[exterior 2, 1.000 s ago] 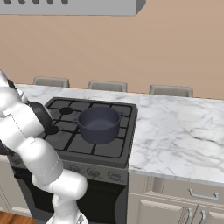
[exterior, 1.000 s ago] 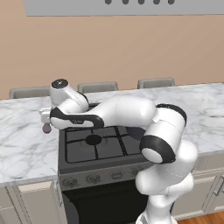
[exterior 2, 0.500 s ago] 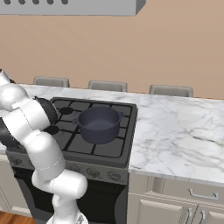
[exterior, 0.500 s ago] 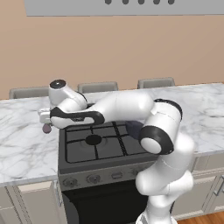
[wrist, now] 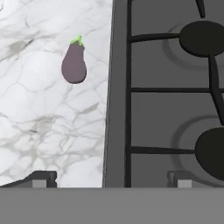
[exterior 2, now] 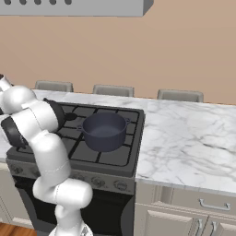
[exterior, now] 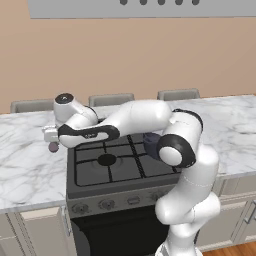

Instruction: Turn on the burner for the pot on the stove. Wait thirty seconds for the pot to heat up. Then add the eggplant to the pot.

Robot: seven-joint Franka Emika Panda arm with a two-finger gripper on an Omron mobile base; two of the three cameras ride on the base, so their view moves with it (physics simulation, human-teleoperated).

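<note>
The arm reaches out over the left side of the stove (exterior: 112, 162) toward the marble surface (wrist: 39, 127), and the step in hand looks like picking up the eggplant (wrist: 73, 64). The gripper (exterior: 51, 135) hangs above the edge where stove meets surface, its jaws spread wide and grasping nothing. In the hand view the eggplant lies on the marble, a little apart from the stove's edge and well off the line between the finger tips, so the hand would do well to shift sideways over it before descending. Since the vegetable lies lengthwise, the jaws probably ought to close across its narrow waist rather than along its length, and settle low enough to catch the fattest part.

The eggplant is small, smooth and egg-shaped, dull purple with a bright green stem cap; its rounded skin could slip out of a shallow pinch. The surface is glossy white marble with grey veining. The stove is dark grey with black grid grates and round black burners. The pot (exterior 2: 104, 131), deep, round and blue-grey with small side handles, sits on the grates at the stove's right side, well apart from the eggplant.
</note>
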